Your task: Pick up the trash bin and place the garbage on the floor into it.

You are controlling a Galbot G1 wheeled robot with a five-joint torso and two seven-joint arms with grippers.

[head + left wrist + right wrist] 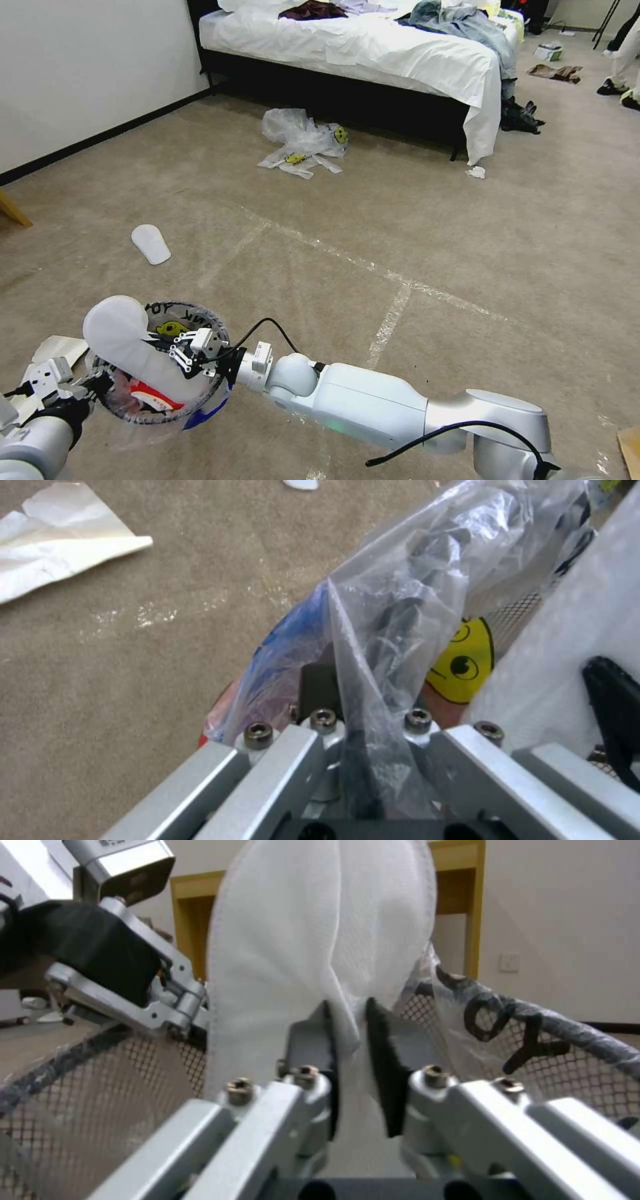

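Holding the trash bin (160,373) by its near rim, my left gripper (90,387) has its jaws clamped on the bin's edge and the clear bag liner (400,605). Over the bin's mouth, my right gripper (190,352) has its jaws pinched on a white slipper (130,340), which stands half inside the bin and leans out over the rim. A second white slipper (151,243) lies on the floor (400,220) farther ahead. Clear plastic bags (300,143) sit near the bed (373,47), a crumpled white paper (476,173) beside its corner, and a white paper sheet (60,540) just beside the bin.
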